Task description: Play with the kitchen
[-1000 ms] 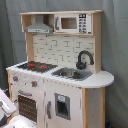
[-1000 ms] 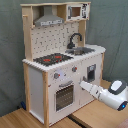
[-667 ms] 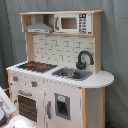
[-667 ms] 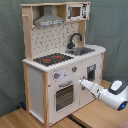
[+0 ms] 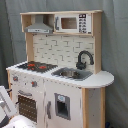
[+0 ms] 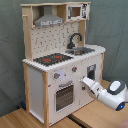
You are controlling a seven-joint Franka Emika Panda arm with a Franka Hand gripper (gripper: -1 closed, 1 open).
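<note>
while the kitchen point(image 6: 60, 65) stands on the wooden floor point(image 6: 90, 117) against a grey curtain point(image 6: 10, 60), the gripper point(image 6: 84, 81) reaches toward its front beside the oven door point(image 6: 64, 95); the jaws are spread.

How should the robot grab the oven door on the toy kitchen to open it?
Grab the bar handle along the top of the oven door, coming straight at the front of the kitchen. The bar runs sideways and stands off the door, so fingers could close above and below it.
</note>
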